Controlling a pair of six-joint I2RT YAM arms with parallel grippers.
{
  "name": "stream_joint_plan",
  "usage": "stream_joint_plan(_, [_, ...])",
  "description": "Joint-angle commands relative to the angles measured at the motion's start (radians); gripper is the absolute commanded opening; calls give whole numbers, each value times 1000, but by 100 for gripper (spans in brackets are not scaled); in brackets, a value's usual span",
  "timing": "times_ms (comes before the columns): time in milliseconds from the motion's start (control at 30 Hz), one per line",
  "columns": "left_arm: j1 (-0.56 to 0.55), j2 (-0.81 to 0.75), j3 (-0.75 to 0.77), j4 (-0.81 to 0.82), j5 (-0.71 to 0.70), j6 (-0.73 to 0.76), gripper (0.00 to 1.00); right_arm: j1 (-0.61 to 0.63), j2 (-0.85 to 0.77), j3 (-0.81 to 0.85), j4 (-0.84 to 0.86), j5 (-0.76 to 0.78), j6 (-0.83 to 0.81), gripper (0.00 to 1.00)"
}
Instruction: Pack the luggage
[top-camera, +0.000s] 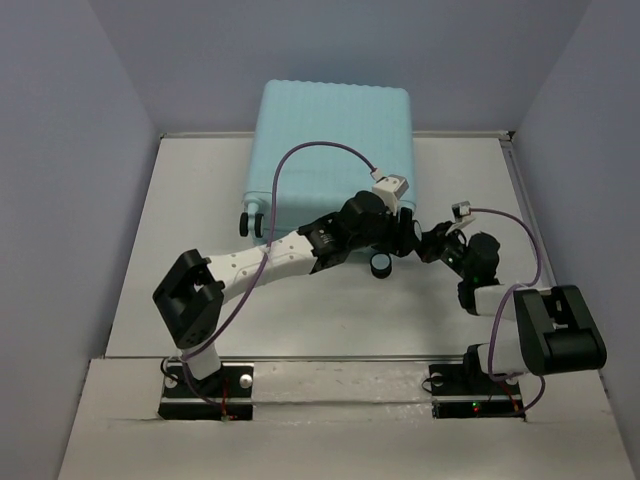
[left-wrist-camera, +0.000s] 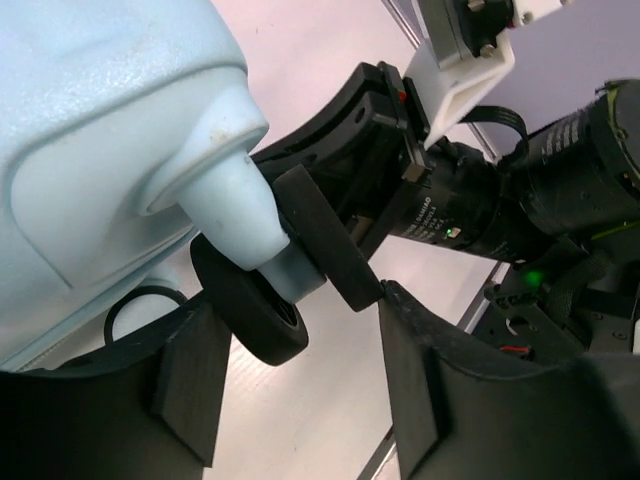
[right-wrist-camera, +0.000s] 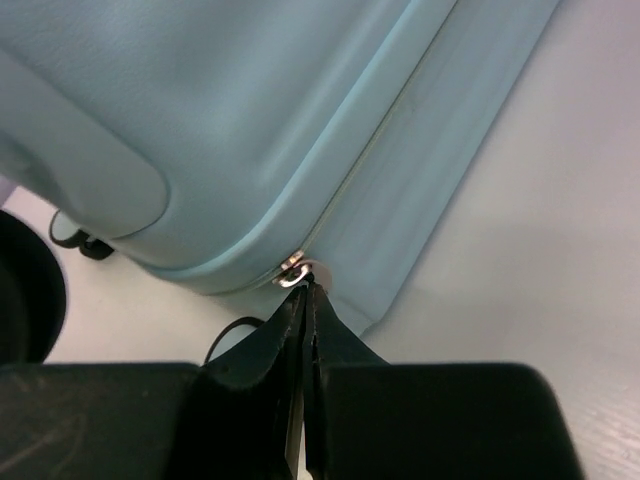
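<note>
Two arms reach the near right corner of the luggage (top-camera: 330, 140), which lies closed and flat on the white table (top-camera: 200, 200) just beyond both pincers, ribbed shell up. Well to the left of the left pincer (left-wrist-camera: 300, 390), a pair of casters (top-camera: 255, 222) juts from the case's near left corner. The left pincer's jaws stand apart, gripping a twin-wheel caster. The caster's black wheels on their pale aqua stem sit between them, one against each finger (left-wrist-camera: 190, 385). Beside that caster, the right pincer (right-wrist-camera: 303, 295) has its jaws pressed fully together. Its tips touch the small silver zipper pull (right-wrist-camera: 294, 271) on the case's zip seam (right-wrist-camera: 370, 150), which runs away up and to the right. Whether a tab is pinched between the tips cannot be told.
</note>
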Motion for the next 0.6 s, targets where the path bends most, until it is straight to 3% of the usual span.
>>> stream_joint_plan(0, [7, -25, 50, 135, -7, -4, 52, 24, -79, -56, 124, -26, 83, 7])
stream_joint_plan(167, [19, -29, 38, 142, -4, -13, 38, 24, -223, -70, -128, 78, 36, 7])
stream_joint_plan(233, [19, -40, 15, 157, -16, -21, 23, 24, -288, -52, -197, 111, -6, 20])
stream_joint_plan(333, [24, -59, -13, 186, -41, -42, 6, 24, -280, -18, -262, 119, -35, 25])
stream_joint_plan(400, [25, -82, -25, 204, -50, -50, 6, 24, -245, -1, -240, 108, -47, 28])
stream_joint_plan(500, [28, -128, -36, 206, -75, -41, 6, 24, -210, 26, -235, 117, -76, 47])
stream_joint_plan(567, [33, -144, -35, 201, -75, -33, 6, 24, -203, 41, -238, 89, -96, 48])
